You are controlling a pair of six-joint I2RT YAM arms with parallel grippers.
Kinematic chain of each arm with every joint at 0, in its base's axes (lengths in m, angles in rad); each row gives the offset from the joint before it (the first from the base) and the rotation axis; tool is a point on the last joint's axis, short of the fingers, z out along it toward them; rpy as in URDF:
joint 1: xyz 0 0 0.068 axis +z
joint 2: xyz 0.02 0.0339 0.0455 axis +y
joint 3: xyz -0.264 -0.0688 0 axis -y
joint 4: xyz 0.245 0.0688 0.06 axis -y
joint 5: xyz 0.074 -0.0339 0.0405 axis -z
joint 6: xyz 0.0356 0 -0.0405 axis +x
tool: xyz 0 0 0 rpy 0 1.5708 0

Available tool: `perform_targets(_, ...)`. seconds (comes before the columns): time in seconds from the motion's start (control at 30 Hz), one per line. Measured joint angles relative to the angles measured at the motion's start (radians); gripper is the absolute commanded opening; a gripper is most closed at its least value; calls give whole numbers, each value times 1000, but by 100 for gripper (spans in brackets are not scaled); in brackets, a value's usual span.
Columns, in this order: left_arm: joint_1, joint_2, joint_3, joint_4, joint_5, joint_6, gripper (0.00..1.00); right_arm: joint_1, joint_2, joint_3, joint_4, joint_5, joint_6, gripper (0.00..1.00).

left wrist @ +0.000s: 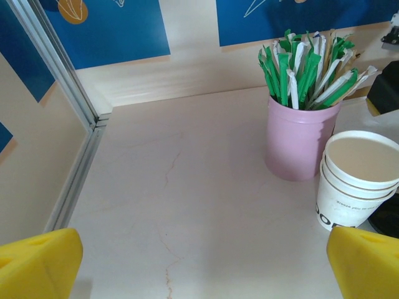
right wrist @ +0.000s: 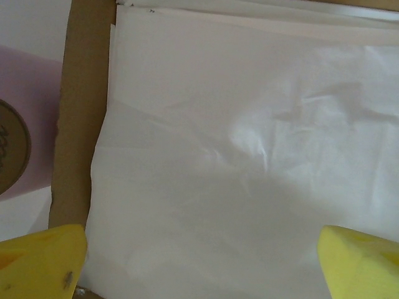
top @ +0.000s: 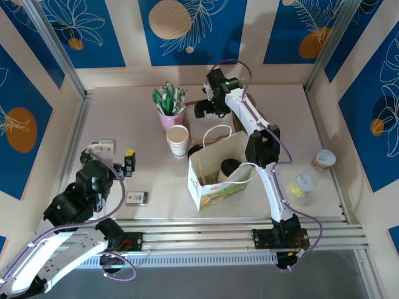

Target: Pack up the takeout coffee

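The lidded coffee cup [top: 229,167] sits inside the paper bag [top: 215,193] mid-tabletop. The left gripper [left wrist: 199,265] and right gripper [right wrist: 199,261] both gape wide, empty.

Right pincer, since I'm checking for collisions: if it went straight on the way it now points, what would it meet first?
Most likely the white paper sheets lying on the brown cardboard: the open right pincer points squarely at them, with nothing between. How far off they lie is unclear.
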Motion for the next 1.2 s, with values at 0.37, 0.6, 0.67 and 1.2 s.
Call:
perform_targets(0.37, 1, -2, -4, 7, 14, 0, 100, 0, 89, -1, 33, 59, -41, 98)
perform_targets(0.6, 10, -2, -5, 12, 27, 0, 100, 20, 97, -1, 55, 137, -59, 99)
perform_targets(0.67, 13, -2, -8, 12, 27, 0, 100, 27, 102, -1, 56, 152, -60, 99)
perform_targets(1.2, 21, -2, -10, 12, 45, 0, 100, 39, 129, 1, 56, 193, -71, 45)
